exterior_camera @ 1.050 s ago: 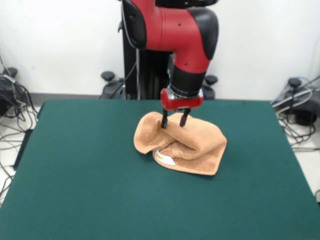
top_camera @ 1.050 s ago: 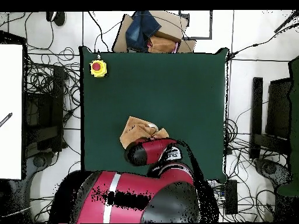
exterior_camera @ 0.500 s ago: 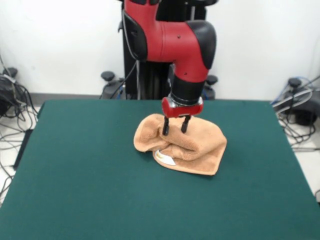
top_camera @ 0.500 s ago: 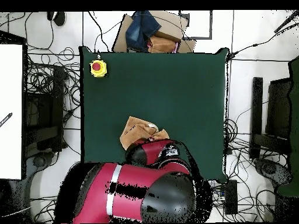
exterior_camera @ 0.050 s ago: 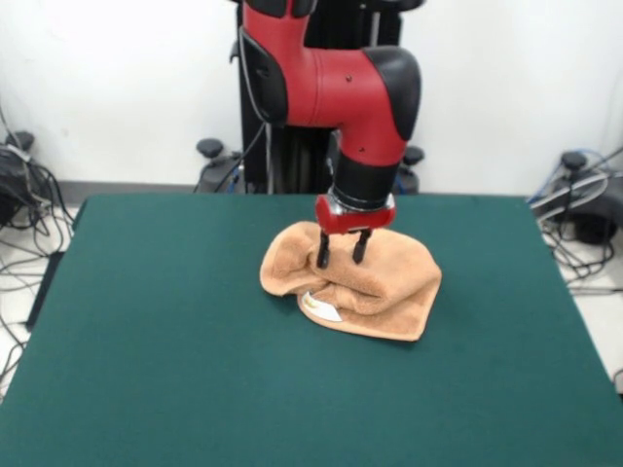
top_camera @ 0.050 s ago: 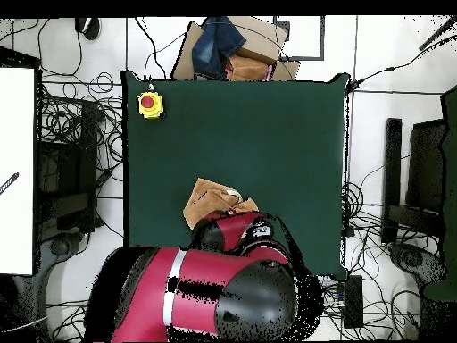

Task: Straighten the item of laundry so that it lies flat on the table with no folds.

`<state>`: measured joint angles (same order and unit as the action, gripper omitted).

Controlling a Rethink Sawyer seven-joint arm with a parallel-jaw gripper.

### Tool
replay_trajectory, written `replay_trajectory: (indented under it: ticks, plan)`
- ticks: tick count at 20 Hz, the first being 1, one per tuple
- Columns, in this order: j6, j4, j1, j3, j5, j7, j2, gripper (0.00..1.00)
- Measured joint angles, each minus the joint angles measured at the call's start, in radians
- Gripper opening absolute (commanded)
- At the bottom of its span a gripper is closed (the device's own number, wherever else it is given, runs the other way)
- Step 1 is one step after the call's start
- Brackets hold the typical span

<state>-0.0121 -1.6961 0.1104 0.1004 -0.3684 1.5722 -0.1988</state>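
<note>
We see the black two-fingered gripper (exterior_camera @ 0.050 s ago: 340, 261) parted, holding nothing, tips at the bunched tan-orange terry towel (exterior_camera @ 0.050 s ago: 389, 287). Its rolled fold runs sideways just under them; the towel lies toward the dark green felt table's (exterior_camera @ 0.050 s ago: 175, 370) far edge.

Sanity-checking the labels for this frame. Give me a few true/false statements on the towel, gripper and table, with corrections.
1. The towel lies flat with no folds. False: it is bunched, with layers folded over.
2. The gripper is open, its fingers down on the towel's top. True.
3. A white label shows at the towel's front edge. True.
4. The towel hangs lifted off the table. False: it rests on the green top.
5. A yellow box with a red button sits at a table corner in the overhead view. True.
</note>
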Motion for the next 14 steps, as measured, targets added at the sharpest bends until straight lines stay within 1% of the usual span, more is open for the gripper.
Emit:
replay_trajectory:
  ticks: [12, 13, 14]
  plan:
    - [0.035, 0.002, -0.005, 0.007, 0.0, 0.0, 0.016, 1.0]
    - [0.036, 0.002, -0.005, 0.007, 0.0, 0.0, 0.016, 0.0]
    - [0.035, 0.001, -0.005, 0.007, 0.0, 0.0, 0.017, 0.0]
